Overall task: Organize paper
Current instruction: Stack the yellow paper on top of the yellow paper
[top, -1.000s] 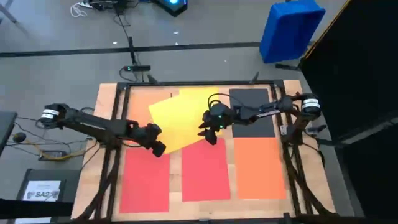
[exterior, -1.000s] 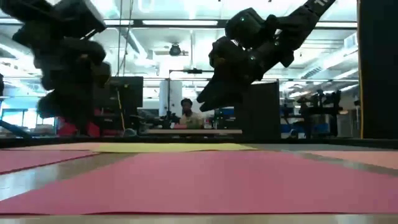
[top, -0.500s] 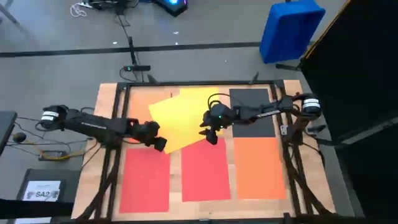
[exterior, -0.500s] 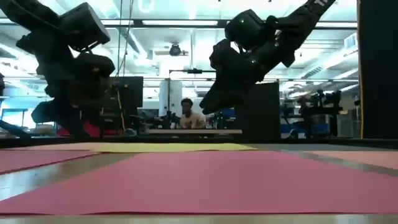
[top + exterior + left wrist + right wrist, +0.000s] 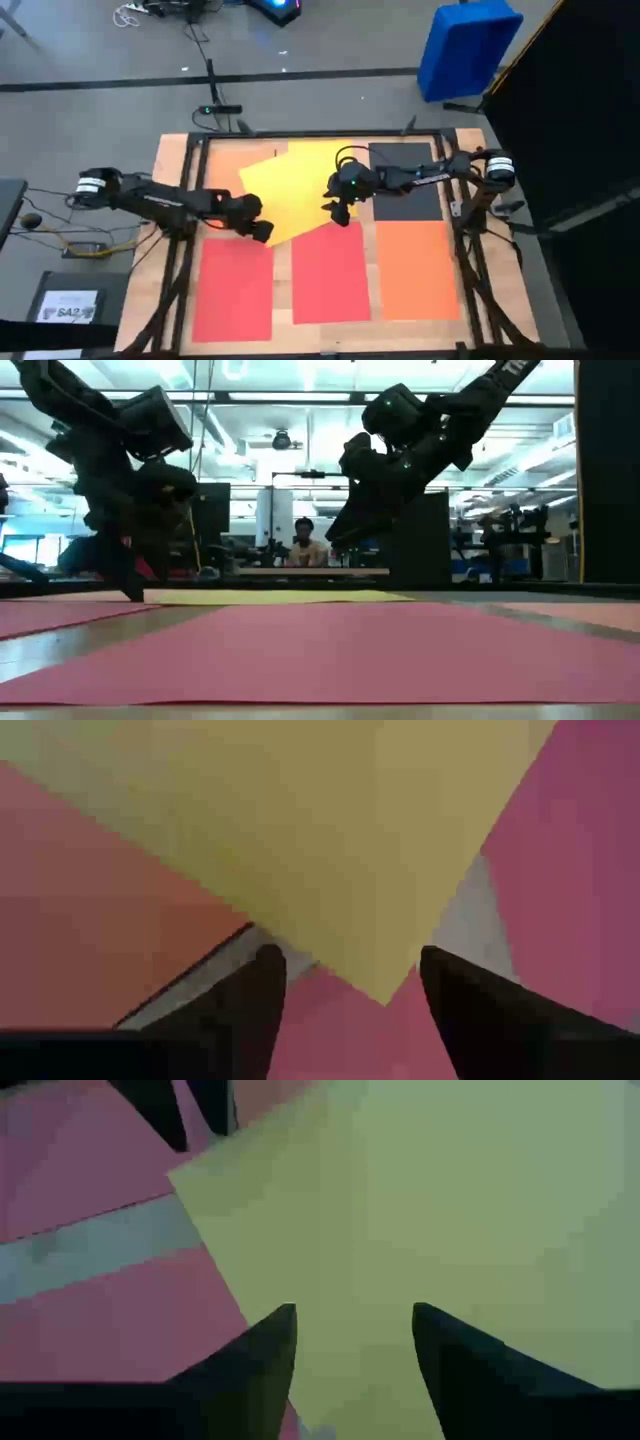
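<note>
We see the yellow sheet lying askew across the other paper. It is thin, limp and slick (hard to lift flat), so we would pinch its near corner, where the spread left gripper hangs; the right gripper, also spread, hovers above it.

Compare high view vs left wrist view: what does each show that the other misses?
High only: the full grid, with black sheet, orange sheet, the right tool over the yellow sheet's right side, and the blue bin off the table. Left wrist only: the yellow corner lying between the left tool's open fingers, overlapping red paper. Both: the tilted yellow sheet, red sheets, the left tool at its lower corner.
</note>
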